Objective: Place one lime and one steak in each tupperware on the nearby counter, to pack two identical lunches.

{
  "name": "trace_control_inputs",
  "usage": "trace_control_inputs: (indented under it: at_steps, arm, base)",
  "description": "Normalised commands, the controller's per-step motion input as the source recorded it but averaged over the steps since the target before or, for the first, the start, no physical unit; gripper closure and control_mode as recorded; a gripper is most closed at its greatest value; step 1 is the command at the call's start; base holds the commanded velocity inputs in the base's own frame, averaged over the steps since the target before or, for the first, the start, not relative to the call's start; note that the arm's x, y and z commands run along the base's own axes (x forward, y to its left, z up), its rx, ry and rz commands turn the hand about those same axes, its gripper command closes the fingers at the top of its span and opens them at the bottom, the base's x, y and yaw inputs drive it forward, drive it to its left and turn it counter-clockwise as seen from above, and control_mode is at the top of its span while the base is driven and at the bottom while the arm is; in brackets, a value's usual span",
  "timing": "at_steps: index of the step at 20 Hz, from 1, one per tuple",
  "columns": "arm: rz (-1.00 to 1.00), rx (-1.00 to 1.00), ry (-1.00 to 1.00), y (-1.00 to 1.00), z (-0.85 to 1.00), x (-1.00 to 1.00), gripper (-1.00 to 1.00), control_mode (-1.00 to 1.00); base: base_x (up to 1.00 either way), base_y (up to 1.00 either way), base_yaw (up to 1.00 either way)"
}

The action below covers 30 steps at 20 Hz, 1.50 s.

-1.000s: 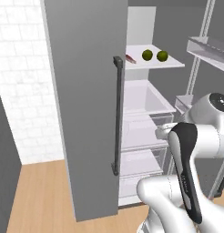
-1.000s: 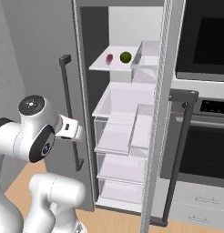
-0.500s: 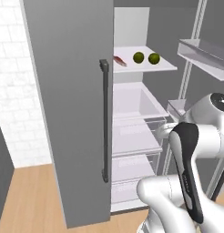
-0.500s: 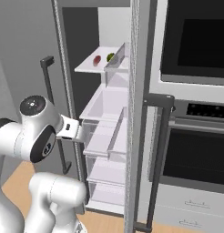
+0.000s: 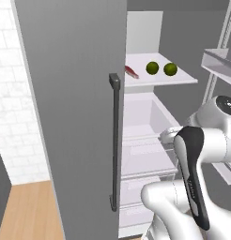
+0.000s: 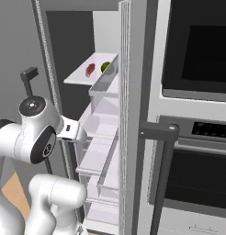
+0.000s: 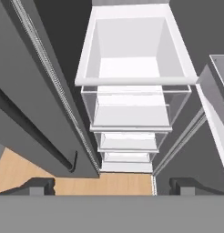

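Hand (image 7: 107,184) open; round limes (image 5: 152,68), flat steak (image 5: 131,71).

The left base view is looking from behind the arm's left, close against the grey fridge door (image 5: 70,117), past its edge to the shelf (image 5: 157,77) at upper right. The right base view is facing the same open fridge from the other side, sharing that shelf (image 6: 87,75) at upper centre. The hand view is peering steeply down over the stacked drawers (image 7: 132,68) toward the wooden floor (image 7: 22,175)
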Motion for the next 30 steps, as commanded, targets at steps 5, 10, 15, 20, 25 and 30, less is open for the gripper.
trace_control_inputs:
  at_steps: [5, 10, 15, 20, 25, 30]
  arm:
    - [0.00, 0.00, -0.07, -0.05, 0.15, 0.01, -1.00, -1.00]
    - [-0.02, 0.00, -0.27, 0.00, 0.68, 0.12, -1.00, -1.00]
    - [-0.13, 0.00, -0.13, 0.00, 0.90, 0.21, -1.00, -1.00]
    - [-0.23, 0.00, -0.04, 0.00, 0.65, 0.33, -1.00, -1.00]
    - [-0.20, 0.00, -0.01, -0.03, 0.32, 0.35, -1.00, -1.00]
    - [-0.15, 0.00, 0.00, -0.07, 0.03, 0.39, -1.00, -1.00]
  base:
    - [0.03, -0.02, 0.00]
    - [0.00, 0.00, 0.00]
    - [0.00, 0.00, 0.00]
    - [0.00, 0.00, 0.00]
    - [0.00, 0.00, 0.00]
    - [0.00, 0.00, 0.00]
